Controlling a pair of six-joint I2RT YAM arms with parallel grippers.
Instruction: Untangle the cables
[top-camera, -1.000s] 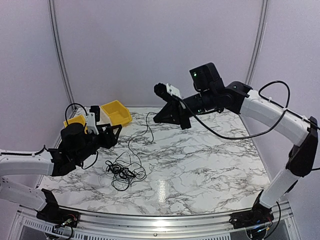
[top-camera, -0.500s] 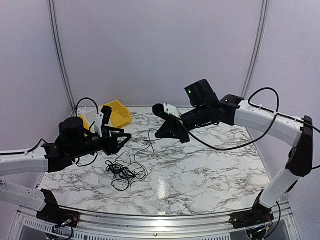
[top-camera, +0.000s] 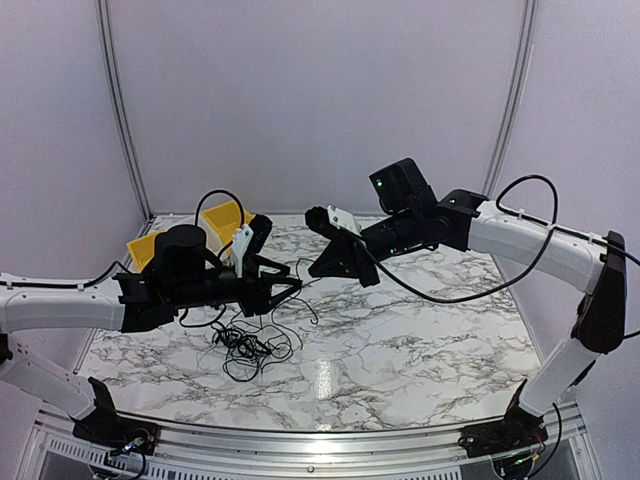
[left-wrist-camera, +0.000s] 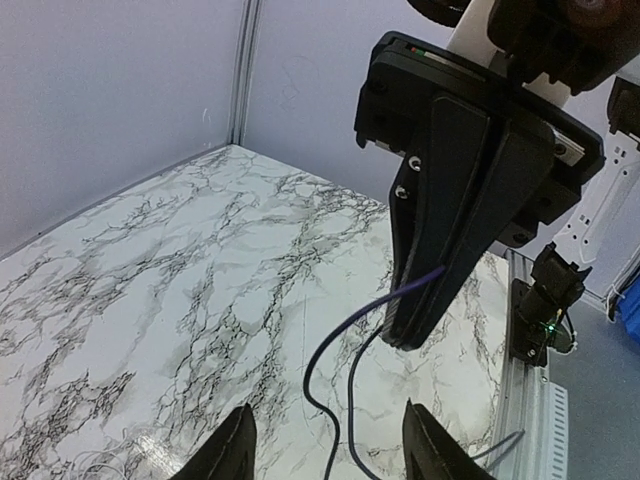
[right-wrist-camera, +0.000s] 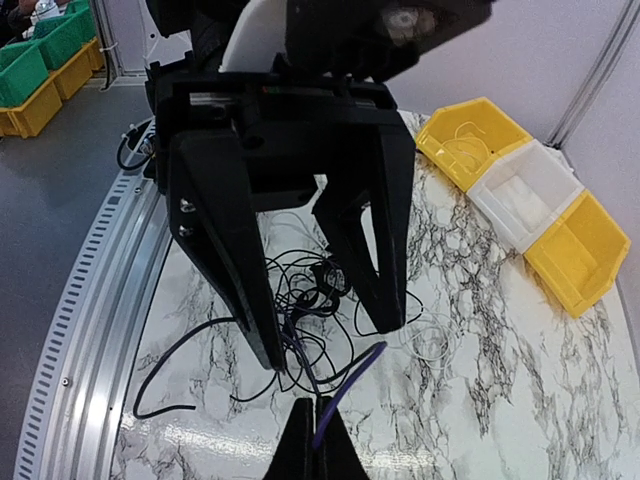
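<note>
The right tool (top-camera: 315, 270) is shut. It pinches one thin cable (left-wrist-camera: 320, 365) right at its tip. It hangs high over the middle of the worktop (top-camera: 420, 330), tipped down and to the left. The cable drops from the tip in a loose bend.

The left tool (top-camera: 285, 293) is open, with a clear gap between its two fingers (left-wrist-camera: 232, 450). It holds nothing. It is up in the air too, and it points at the right tool. The two tools are near each other, but they do not touch. From the left wrist, the held cable hangs down in line with the gap of the left tool. I cannot tell if it touches a finger.

The other cables (top-camera: 250, 345) lie in a messy heap of loops on the worktop. The heap is under the left tool and a bit nearer to the front edge. The held cable runs down toward this heap.

Three bins (right-wrist-camera: 525, 190) stand in a row at the far left of the worktop: yellow, white, yellow.
</note>
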